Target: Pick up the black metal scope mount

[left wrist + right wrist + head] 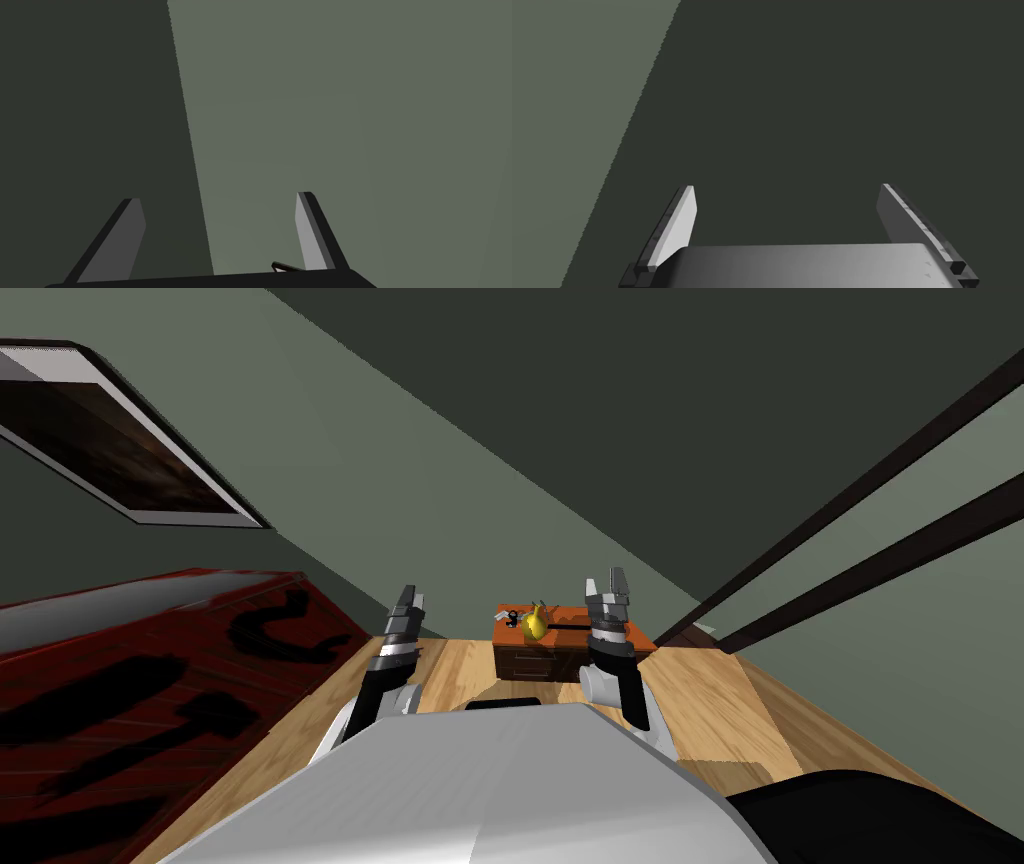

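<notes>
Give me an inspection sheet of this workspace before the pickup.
Surface: small orange-brown drawer cabinet ahead on the wooden floor; its top holds the items.
Job's things: small black item at the left end of the cabinet top, likely the scope mount; too small to confirm.
Clutter: yellow pear-shaped object right beside it; pale scrap at the edge.
Grippers: left gripper and right gripper both open, held up, holding nothing, apart from the items.
Cables: nothing seen.
Surroundings: red surface with black marks to my left; framed picture on the green wall.
</notes>
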You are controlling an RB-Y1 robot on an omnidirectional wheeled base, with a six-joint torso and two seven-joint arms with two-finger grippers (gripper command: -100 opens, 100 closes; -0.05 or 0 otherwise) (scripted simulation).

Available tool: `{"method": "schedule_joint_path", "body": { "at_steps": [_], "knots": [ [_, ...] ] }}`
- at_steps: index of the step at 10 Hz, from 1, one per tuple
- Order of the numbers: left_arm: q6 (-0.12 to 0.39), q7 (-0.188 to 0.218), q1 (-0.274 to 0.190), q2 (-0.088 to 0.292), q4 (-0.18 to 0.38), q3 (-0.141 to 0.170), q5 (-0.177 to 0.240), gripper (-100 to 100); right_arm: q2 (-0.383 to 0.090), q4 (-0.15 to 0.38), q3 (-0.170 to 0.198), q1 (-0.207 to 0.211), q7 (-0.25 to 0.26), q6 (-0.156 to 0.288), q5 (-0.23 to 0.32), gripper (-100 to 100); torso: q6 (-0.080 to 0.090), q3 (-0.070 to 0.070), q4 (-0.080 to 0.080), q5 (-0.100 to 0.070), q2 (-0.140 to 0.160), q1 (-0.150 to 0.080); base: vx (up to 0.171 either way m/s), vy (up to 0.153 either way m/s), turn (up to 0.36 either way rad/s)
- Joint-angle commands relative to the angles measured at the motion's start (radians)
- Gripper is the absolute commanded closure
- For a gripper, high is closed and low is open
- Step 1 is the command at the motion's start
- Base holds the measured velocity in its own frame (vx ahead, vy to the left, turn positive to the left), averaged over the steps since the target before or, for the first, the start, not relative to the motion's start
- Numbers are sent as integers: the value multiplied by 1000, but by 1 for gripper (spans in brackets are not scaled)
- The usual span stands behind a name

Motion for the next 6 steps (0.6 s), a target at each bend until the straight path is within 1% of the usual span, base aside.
{"method": "schedule_joint_path", "body": {
  "at_steps": [1, 3, 6],
  "knots": [
    [6, 2, -14, 36, 27, 3, 2, -100, 0, 0, 0, 0, 0, 0, 0, 0, 0, 0, 0, 0, 0, 0, 2, -13, -46],
    [15, 4, -32, 65, 66, 7, 4, -100, 0, 0, 0, 0, 0, 0, 0, 0, 0, 0, 0, 0, 0, -1, 6, -28, -42],
    [34, 9, -71, 96, 145, 16, 8, -100, 0, 0, 0, 0, 0, 0, 0, 0, 0, -1, 0, 0, -1, -2, 16, -34, -54]
  ]
}}
